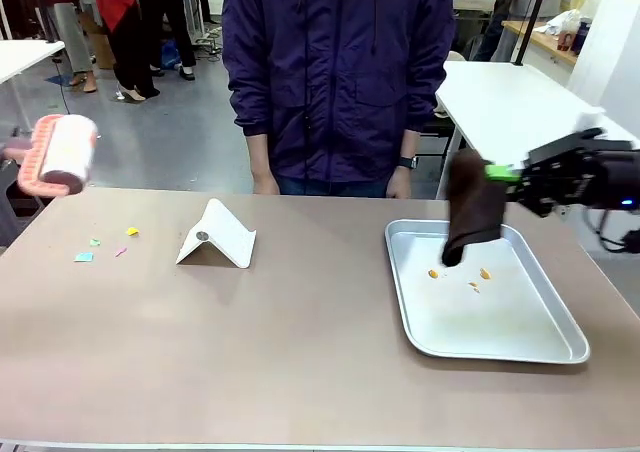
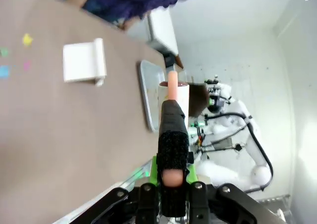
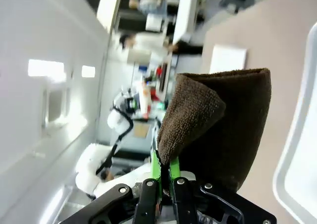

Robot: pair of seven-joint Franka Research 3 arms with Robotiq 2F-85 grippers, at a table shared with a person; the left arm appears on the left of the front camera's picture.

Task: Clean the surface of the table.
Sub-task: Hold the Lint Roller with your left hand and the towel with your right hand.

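Note:
The brownish table [image 1: 300,352] carries several small coloured paper scraps [image 1: 85,257] at its left. A pink lint roller with a white roll [image 1: 62,152] hovers above the table's far left corner. In the left wrist view my left gripper [image 2: 173,144] is shut on the lint roller's pink handle [image 2: 172,85]. My right gripper [image 1: 497,175] comes in from the right, shut on a dark brown cloth [image 1: 472,212]. The brown cloth [image 3: 223,120] hangs in the air from my right gripper [image 3: 163,167]. Orange crumbs [image 1: 433,272] lie in the tray.
A white folded stand [image 1: 215,237] sits on the table left of centre. A person in a dark purple jacket [image 1: 335,72] stands at the far edge, hands hanging down. A white-topped table [image 1: 500,102] stands behind at the right.

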